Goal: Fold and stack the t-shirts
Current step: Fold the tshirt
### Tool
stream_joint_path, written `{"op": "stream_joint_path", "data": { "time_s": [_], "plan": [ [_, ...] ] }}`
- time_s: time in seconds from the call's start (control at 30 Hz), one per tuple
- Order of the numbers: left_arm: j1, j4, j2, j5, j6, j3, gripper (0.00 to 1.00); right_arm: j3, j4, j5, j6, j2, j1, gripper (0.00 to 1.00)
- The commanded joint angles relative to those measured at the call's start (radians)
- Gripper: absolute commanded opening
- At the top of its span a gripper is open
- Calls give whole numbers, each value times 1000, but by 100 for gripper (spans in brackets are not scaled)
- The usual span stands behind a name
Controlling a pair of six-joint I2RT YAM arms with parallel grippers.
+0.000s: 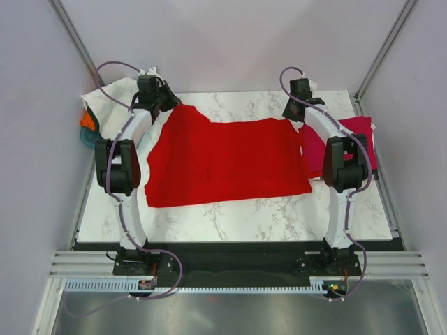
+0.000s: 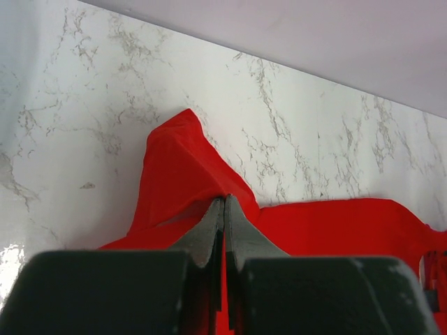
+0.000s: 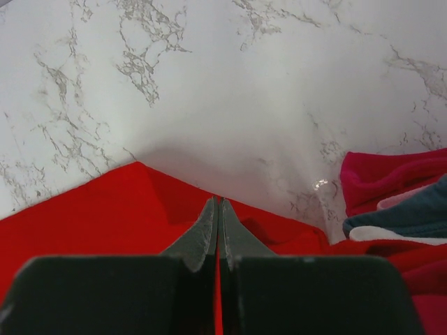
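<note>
A bright red t-shirt [image 1: 223,160] lies spread across the middle of the marble table [image 1: 230,216]. My left gripper [image 1: 166,103] is at its far left corner, shut on a raised peak of the red cloth [image 2: 174,167]; in the left wrist view the left gripper [image 2: 224,199] shows red cloth in the slit between its fingers. My right gripper [image 1: 292,112] is shut on the shirt's far right edge [image 3: 84,216], and the right gripper [image 3: 218,201] pinches cloth the same way. A crimson-pink t-shirt [image 1: 362,134] lies at the right edge. A white t-shirt [image 1: 112,98] is heaped at the far left.
A teal basket [image 1: 87,138] with something orange [image 1: 86,120] sits under the white heap, on the table's far left corner. In the right wrist view a dark blue-grey and white patch [image 3: 408,216] lies on the crimson-pink shirt [image 3: 391,174]. Grey walls enclose the table on three sides.
</note>
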Motion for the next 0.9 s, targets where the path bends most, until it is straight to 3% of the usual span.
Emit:
{"op": "stream_joint_path", "data": {
  "time_s": [0.0, 0.37, 0.87],
  "plan": [
    [27, 26, -69, 7, 69, -29, 2, -18, 16, -28, 5, -58, -15, 0],
    [92, 73, -119, 35, 44, -101, 2, -64, 14, -73, -14, -87, -14, 0],
    [34, 99, -267, 6, 71, -274, 2, -172, -9, -60, -21, -243, -40, 0]
  ]
}}
